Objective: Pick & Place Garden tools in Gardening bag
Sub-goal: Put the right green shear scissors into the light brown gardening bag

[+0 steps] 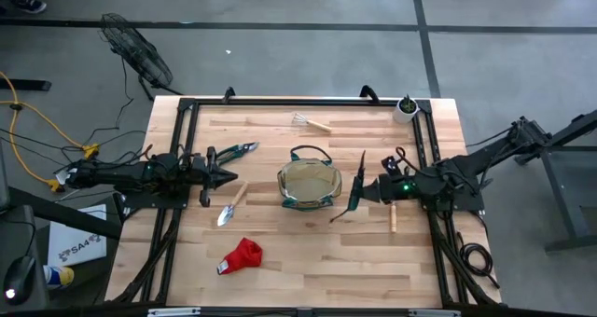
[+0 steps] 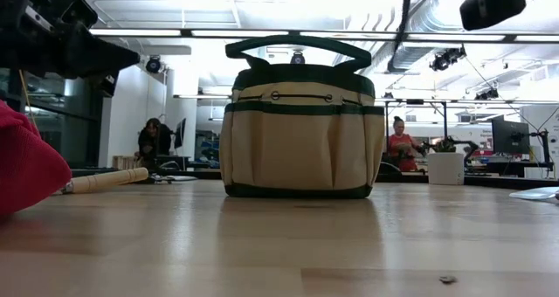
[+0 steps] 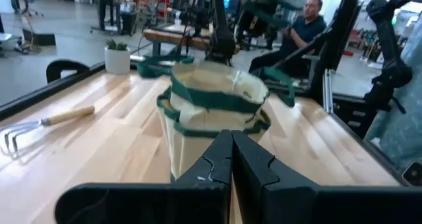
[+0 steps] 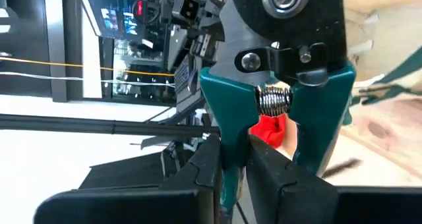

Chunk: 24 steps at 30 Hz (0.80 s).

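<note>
One gardening bag (image 1: 310, 185) stands mid-bench (image 1: 308, 270). The right claw (image 1: 357, 194), just beside it, is clenched on green-handled pruners (image 4: 316, 118). The left claw (image 1: 227, 177) — pinched closed, empty — hovers opposite, between a second green-handled cutter (image 1: 235, 152) and one trowel (image 1: 229, 207). One rake (image 1: 311, 121), one red glove (image 1: 241, 256) and one white pot (image 1: 406, 107) lie apart from the bag.

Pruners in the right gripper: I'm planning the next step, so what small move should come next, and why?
Probably shift the right gripper sideways until it is above the open top of the bag. It is shut on the pruners and raised, but beside the bag, not over it. The left gripper waits, shut, on the bag's other side.
</note>
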Each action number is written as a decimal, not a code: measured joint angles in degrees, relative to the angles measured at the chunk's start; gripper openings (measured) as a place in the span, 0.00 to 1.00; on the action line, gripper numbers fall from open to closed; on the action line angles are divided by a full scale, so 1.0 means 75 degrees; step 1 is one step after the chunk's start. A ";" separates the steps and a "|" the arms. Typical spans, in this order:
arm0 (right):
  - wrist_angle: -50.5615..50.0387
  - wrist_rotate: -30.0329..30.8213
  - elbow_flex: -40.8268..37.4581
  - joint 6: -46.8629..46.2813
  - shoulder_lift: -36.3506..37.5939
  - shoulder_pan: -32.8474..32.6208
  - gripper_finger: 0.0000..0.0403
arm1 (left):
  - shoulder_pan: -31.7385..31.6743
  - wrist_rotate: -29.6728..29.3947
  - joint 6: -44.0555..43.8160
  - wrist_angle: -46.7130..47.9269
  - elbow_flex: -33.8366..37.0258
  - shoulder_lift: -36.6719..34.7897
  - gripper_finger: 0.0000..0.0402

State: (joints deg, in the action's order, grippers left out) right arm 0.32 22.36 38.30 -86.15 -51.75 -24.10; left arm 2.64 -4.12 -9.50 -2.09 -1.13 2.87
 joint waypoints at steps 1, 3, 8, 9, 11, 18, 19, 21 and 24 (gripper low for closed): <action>0.0073 -0.0002 0.0000 0.0090 0.0000 0.0040 0.09 | 0.0000 0.0003 0.0000 -0.0125 0.0000 0.0000 0.00; 0.0227 -0.0002 0.0000 0.0247 0.0000 0.0118 0.09 | 0.0000 0.0009 0.0000 -0.0400 0.0000 0.0000 0.00; 0.0367 -0.0001 0.0001 0.0587 0.0000 0.0283 0.09 | 0.0000 0.0009 0.0000 -0.1141 0.0000 0.0000 0.00; 0.0430 0.0001 0.0003 0.0663 0.0000 0.0305 0.09 | 0.0000 0.0009 0.0000 -0.1231 -0.0008 0.0000 0.00; 0.0561 -0.0002 0.0000 0.0777 0.0000 0.0357 0.09 | 0.0000 -0.0005 0.0006 -0.1236 -0.0077 -0.0003 0.00; 0.0860 -0.0071 0.0001 0.1194 0.0015 0.0551 0.09 | 0.0003 -0.0523 0.0003 -0.1186 -0.0584 0.0374 0.13; 0.0887 -0.0125 0.0003 0.1287 0.0018 0.0588 0.09 | 0.0001 -0.0533 -0.0023 -0.1185 -0.0638 0.0492 0.15; 0.0981 -0.0252 0.0002 0.1446 0.0026 0.0686 0.09 | 0.0003 -0.0533 -0.0268 -0.1223 -0.0726 0.0736 0.22; 0.1193 -0.0485 0.0003 0.1730 0.0059 0.0864 0.09 | 0.0003 -0.0534 -0.0905 -0.1870 -0.0808 0.1199 0.30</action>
State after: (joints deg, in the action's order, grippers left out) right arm 9.27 18.72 38.33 -73.18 -51.31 -17.63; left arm 2.66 -8.13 -16.28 -16.12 -7.19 11.87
